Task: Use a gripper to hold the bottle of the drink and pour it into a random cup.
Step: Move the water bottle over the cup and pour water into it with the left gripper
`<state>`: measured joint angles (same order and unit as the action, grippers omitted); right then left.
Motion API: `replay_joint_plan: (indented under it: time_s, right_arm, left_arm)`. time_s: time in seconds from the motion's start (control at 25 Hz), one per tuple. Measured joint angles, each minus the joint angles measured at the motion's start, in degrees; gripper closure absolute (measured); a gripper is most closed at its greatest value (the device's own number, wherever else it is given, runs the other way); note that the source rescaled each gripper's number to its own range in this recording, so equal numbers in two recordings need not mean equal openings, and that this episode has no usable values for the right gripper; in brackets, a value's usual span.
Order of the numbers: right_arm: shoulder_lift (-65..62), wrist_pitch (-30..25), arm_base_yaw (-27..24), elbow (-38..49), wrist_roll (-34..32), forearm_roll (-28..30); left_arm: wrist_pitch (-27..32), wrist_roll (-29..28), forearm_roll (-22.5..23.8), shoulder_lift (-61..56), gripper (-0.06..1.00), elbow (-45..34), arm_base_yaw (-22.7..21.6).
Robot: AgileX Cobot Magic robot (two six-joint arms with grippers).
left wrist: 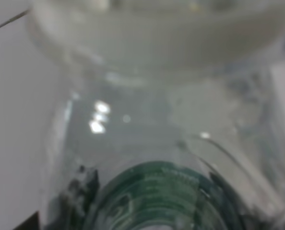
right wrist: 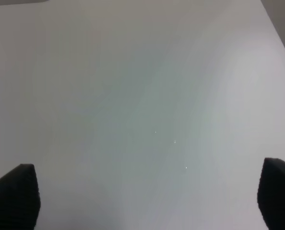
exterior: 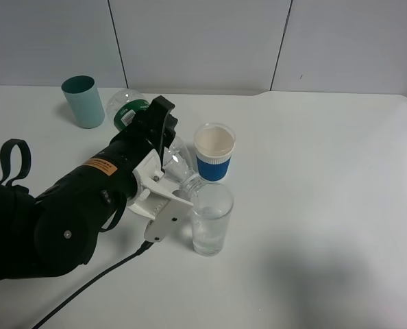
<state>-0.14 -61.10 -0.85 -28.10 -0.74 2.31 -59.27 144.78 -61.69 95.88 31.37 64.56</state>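
Left hand (exterior: 168, 159) tight on tipped bottle (exterior: 128, 110) at glass (exterior: 210, 223) (right hand (right wrist: 145, 194), wrist-view only, agape)

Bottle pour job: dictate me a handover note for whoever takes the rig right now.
Left gripper: shut on the bottle, which is tilted with its mouth over the clear glass.
Right gripper: open, empty, over bare table.
Done: bottle picked up and tipped; the glass seems to hold some liquid.
Left: finish pouring, stand the bottle upright, release.
Mind the paper cup just behind the glass.
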Motion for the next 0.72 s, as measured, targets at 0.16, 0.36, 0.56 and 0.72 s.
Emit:
replay_joint_plan:
  time_s: [0.16, 0.36, 0.56, 0.72]
  right_arm:
    - [0.0, 0.0, 0.0, 0.0, 0.0, 0.0]
    - [0.0, 0.0, 0.0, 0.0, 0.0, 0.0]
    - [0.0, 0.0, 0.0, 0.0, 0.0, 0.0]
    - [0.0, 0.0, 0.0, 0.0, 0.0, 0.0]
  left_arm:
    - [-0.06, 0.21, 0.0, 0.0, 0.92, 0.0, 0.0]
    - [-0.06, 0.46, 0.0, 0.0, 0.92, 0.0, 0.0]
    - [-0.12, 0.51, 0.0, 0.0, 0.92, 0.0, 0.0]
    - [-0.14, 0.64, 0.0, 0.0, 0.92, 0.0, 0.0]
